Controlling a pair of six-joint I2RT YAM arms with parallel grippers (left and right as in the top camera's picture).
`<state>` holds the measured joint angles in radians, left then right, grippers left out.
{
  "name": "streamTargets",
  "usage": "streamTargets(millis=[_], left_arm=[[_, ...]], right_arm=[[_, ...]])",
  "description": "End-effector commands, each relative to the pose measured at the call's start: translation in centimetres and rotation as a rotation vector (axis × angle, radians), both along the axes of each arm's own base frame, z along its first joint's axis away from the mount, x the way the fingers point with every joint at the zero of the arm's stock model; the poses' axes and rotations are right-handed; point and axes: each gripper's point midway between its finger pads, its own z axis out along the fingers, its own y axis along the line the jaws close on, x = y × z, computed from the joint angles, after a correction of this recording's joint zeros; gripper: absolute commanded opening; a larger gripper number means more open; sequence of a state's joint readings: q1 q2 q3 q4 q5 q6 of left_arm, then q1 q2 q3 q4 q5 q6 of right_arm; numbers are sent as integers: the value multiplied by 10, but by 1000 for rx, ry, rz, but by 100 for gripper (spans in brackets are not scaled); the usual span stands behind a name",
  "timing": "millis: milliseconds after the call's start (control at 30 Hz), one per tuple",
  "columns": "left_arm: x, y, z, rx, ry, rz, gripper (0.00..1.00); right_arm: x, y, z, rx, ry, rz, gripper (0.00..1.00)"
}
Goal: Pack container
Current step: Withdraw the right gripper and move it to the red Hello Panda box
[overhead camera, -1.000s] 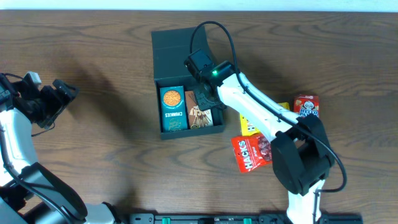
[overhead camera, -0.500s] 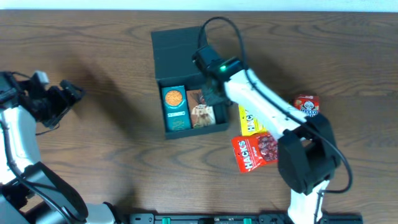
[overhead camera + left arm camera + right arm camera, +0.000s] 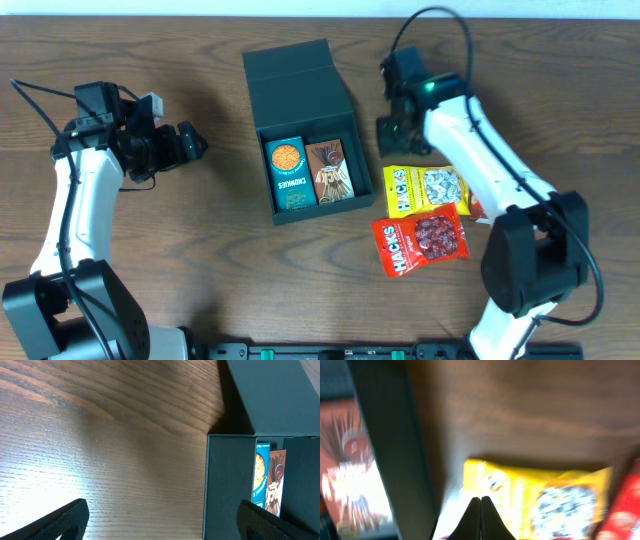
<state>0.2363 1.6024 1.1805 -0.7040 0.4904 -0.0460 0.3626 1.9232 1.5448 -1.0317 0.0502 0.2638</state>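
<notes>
Looking down from overhead, the container [image 3: 295,80] sits mid-worktop [image 3: 200,270] with its flap lid laid back. A blue packet [image 3: 286,172] and a brown packet [image 3: 329,170] lie side by side inside. The left pincer [image 3: 190,143] hovers apart on its left, spread wide and empty. The right pincer [image 3: 392,130] hangs just right of the container, near a yellow packet [image 3: 425,188] that touches a red packet [image 3: 420,240]. From the left wrist, wide-set fingers [image 3: 60,520] frame mostly bare tabletop and the container's outer wall, with both packets beyond the right fingertip. The right wrist view is blurred; its fingertips are pressed together, holding nothing, over the yellow packet's edge.
</notes>
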Motion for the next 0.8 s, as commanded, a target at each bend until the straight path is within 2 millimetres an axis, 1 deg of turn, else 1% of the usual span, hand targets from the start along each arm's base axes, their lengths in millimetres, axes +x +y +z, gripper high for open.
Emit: streamTargets(millis=[0, 100, 167, 267, 367, 533, 767], left_arm=[[4, -1, 12, 5, -34, -15, 95], [3, -1, 12, 4, -33, -15, 95], [3, -1, 12, 5, -33, -15, 95], [4, -1, 12, 5, -35, -15, 95], [3, -1, 12, 5, -32, -15, 95], [3, 0, 12, 7, -32, -13, 95], [3, 0, 11, 12, -31, -12, 95]], right_arm=[[-34, 23, -19, 41, 96, 89, 1], [-57, 34, -33, 46, 154, 130, 2], [-66, 44, -36, 53, 167, 159, 1], [-71, 60, -36, 59, 154, 206, 2], [-77, 71, -36, 57, 152, 240, 1], [-78, 77, -36, 64, 146, 251, 2], [-88, 91, -34, 146, 185, 265, 2]])
